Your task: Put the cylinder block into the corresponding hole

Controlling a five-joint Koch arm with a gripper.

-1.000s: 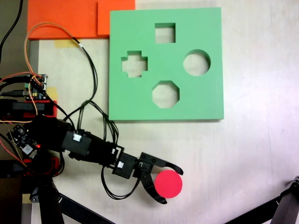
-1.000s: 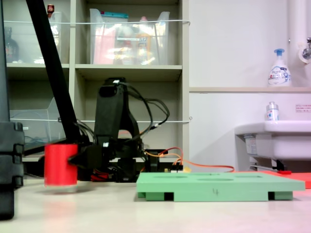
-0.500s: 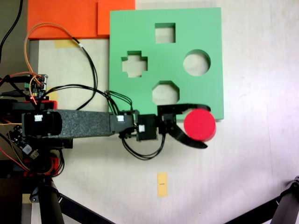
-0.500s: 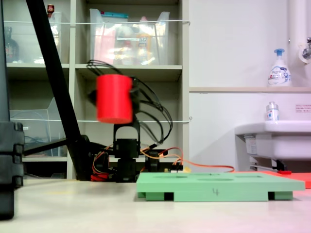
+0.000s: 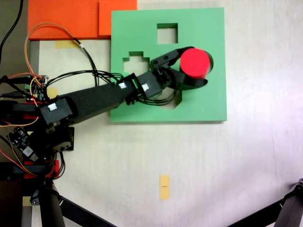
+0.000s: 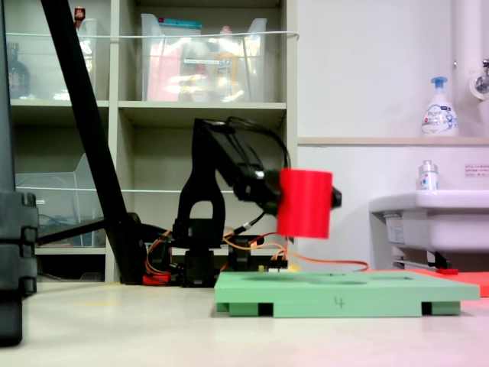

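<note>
The red cylinder block hangs upright in the air, with my gripper shut on it. From above, the block covers most of the round hole in the green foam board; only a thin arc of the hole shows at its right. From the side, the block's bottom is well clear above the board. One black finger curves behind the block and the other passes in front of it.
The board also has a square cutout, a cross cutout and an octagonal cutout partly under the arm. Orange foam sheets lie at the back left. A yellow tape mark sits on the table. Wires and circuit boards crowd the left.
The arm has swung from the board's near edge over the board, carrying the cylinder to above the round hole. In the second exterior view the block has moved right and come lower.
</note>
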